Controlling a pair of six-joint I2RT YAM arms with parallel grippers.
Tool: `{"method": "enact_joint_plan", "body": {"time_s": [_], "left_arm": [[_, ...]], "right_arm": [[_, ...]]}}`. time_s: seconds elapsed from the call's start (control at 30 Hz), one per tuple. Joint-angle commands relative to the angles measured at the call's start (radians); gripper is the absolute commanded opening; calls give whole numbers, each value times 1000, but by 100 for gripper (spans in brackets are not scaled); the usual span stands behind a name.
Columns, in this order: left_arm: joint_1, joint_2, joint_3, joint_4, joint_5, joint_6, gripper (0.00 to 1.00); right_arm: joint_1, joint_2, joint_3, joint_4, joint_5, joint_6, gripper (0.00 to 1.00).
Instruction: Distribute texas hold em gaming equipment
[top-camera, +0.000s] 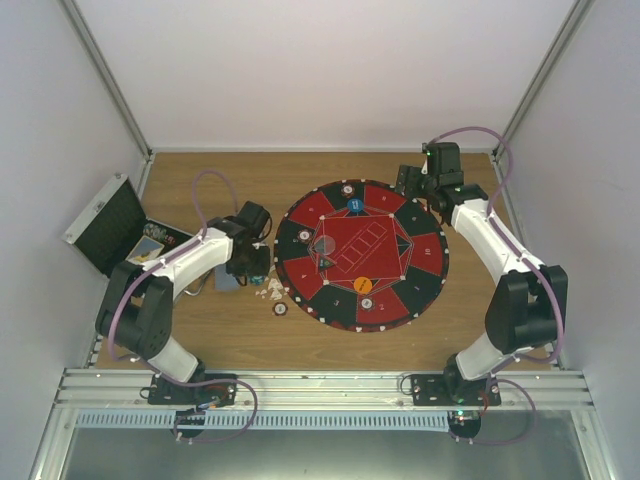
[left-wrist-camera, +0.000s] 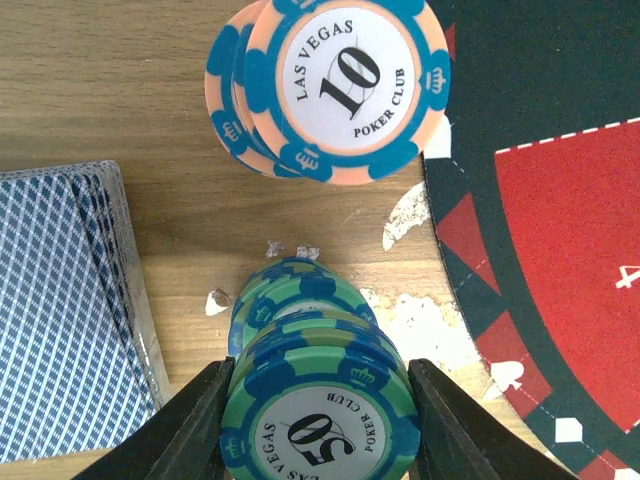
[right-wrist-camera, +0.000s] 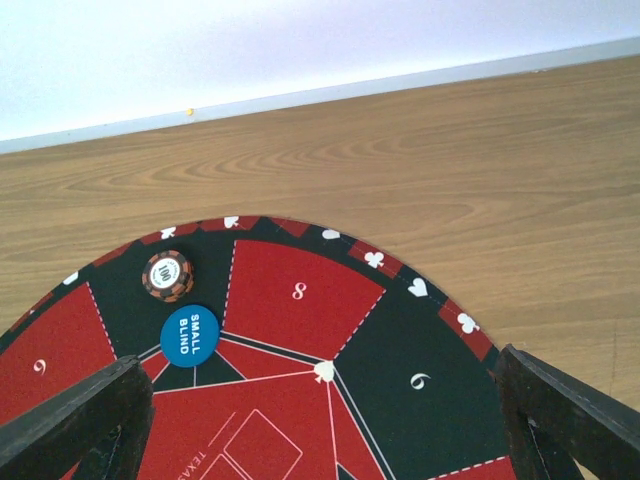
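Left gripper (left-wrist-camera: 320, 395) clamps the green 50 chip stack (left-wrist-camera: 318, 445) on wood between card deck (left-wrist-camera: 60, 310) and mat (left-wrist-camera: 560, 150). Lower chips may slip out on lifting. Right gripper (right-wrist-camera: 320, 425) is wide, empty.

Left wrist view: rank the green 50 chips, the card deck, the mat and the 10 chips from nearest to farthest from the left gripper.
1. Green 50 chips: clamped between the fingers of the left gripper.
2. Card deck, on the left, and mat, on the right: too close to call.
3. 10 chips: at the top, farthest.
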Motion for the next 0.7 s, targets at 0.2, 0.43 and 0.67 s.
{"method": "enact_joint_plan", "body": {"time_s": [0.2, 0.43, 0.67], "left_arm": [[-71, -25, 148, -34, 19, -8, 31], [-188, 130, 306, -6, 52, 12, 31], [-204, 279, 388, 41, 30, 72, 31]], "right_arm": [[-9, 19, 28, 16, 5, 11, 94], [-8, 4, 21, 13, 17, 8, 94], [-9, 0, 22, 10, 19, 8, 93]]}}
